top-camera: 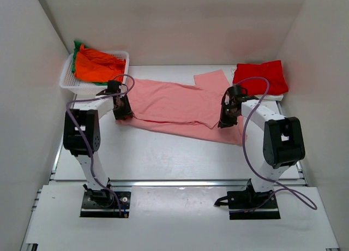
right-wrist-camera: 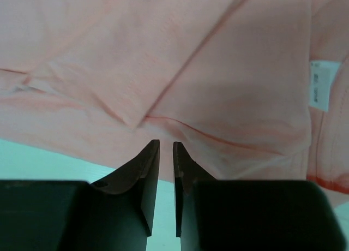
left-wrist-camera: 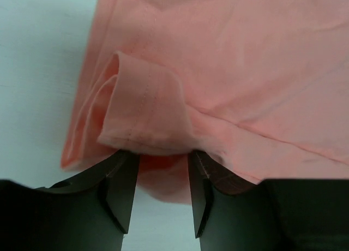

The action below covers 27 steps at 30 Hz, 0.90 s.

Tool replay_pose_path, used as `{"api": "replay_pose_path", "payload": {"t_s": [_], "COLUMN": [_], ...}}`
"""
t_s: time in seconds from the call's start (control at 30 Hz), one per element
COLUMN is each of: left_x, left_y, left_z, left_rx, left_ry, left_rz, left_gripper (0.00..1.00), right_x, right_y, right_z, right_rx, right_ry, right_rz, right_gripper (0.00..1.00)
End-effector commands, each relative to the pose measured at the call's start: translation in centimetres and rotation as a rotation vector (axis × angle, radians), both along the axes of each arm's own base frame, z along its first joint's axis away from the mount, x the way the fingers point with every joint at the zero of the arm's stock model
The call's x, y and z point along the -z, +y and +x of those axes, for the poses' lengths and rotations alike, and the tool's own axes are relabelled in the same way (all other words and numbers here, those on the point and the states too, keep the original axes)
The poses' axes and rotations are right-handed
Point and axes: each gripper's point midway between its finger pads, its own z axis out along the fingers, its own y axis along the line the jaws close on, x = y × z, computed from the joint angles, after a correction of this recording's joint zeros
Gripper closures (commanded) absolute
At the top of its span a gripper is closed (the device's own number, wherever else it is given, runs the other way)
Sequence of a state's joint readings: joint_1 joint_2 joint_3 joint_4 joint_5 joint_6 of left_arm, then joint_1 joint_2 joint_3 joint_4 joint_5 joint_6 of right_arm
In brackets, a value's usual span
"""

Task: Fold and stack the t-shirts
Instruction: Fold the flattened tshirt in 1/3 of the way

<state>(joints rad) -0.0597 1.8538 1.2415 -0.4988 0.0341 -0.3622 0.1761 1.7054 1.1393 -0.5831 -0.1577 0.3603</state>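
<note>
Folding step in hand. Large salmon-pink fabric t-shirt point(top-camera: 174, 105) lies partly folded across the white bench point(top-camera: 163, 158). Left hand point(left-wrist-camera: 162, 163) stands half open at its hem, gripping nothing. Right hand point(right-wrist-camera: 166, 147) is nearly closed and empty. Next move likely calls for grasping both edges.

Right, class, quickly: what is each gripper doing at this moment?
Left gripper: jaws open at the salmon-pink shirt's folded edge.
Right gripper: jaws nearly closed at the same shirt's collar end; grip cannot be told.

The green shirt point(top-camera: 76, 46) lies mostly hidden under the orange shirt point(top-camera: 98, 65), and print on the tag point(right-wrist-camera: 319, 86) is unreadably small.
</note>
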Motion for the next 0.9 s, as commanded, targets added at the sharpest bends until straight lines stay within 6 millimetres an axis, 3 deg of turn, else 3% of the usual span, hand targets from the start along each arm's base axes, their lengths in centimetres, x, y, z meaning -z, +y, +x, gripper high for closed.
{"api": "replay_pose_path", "payload": {"t_s": [0.0,0.13,0.23,0.33,0.5,0.57,0.6,0.7,0.77,0.8,0.83,0.87], "left_x": [-0.1,-2.2,-3.1,-4.1,-4.8,-3.8,-3.2,-1.3,2.3,1.7,3.6,4.0], "left_y": [0.0,2.0,4.4,5.1,3.7,1.7,1.7,-0.8,-1.8,-2.2,-2.4,-2.6], "left_z": [1.5,4.5,5.4,5.2,2.7,1.4,0.9,1.0,-1.1,-0.3,-2.6,-3.6], "left_rx": [0.004,-0.131,-0.233,-0.269,-0.173,-0.080,-0.067,0.031,0.129,0.153,0.199,0.241], "left_ry": [-0.019,-0.163,-0.234,-0.273,-0.246,-0.212,-0.197,-0.143,0.055,0.058,0.187,0.242], "left_rz": [0.019,0.056,0.095,0.087,0.085,0.080,0.085,0.085,0.128,0.152,0.195,0.235], "left_gripper": [0.49,0.49,0.48,0.48,0.48,0.49,0.48,0.49,0.50,0.52,0.54,0.55], "right_x": [1.2,2.6,3.0,3.1,4.6,5.1,5.4,5.5,5.5,5.5,5.4,4.8], "right_y": [-1.0,-2.3,-3.2,-3.8,-5.7,-6.2,-6.2,-6.2,-6.0,-5.9,-5.8,-5.5], "right_z": [-1.4,-3.5,-3.8,-3.5,-4.4,-4.9,-5.3,-5.6,-6.0,-6.5,-6.8,-7.0], "right_rx": [-0.018,0.018,0.047,0.074,0.083,0.069,0.060,0.043,0.026,0.014,0.000,-0.017], "right_ry": [0.030,0.058,0.058,0.049,0.132,0.171,0.186,0.188,0.201,0.214,0.225,0.215], "right_rz": [-0.068,-0.080,-0.078,-0.064,-0.156,-0.178,-0.195,-0.200,-0.202,-0.201,-0.200,-0.199], "right_gripper": [0.86,0.85,0.86,0.86,0.85,0.84,0.84,0.82,0.82,0.81,0.80,0.79]}}
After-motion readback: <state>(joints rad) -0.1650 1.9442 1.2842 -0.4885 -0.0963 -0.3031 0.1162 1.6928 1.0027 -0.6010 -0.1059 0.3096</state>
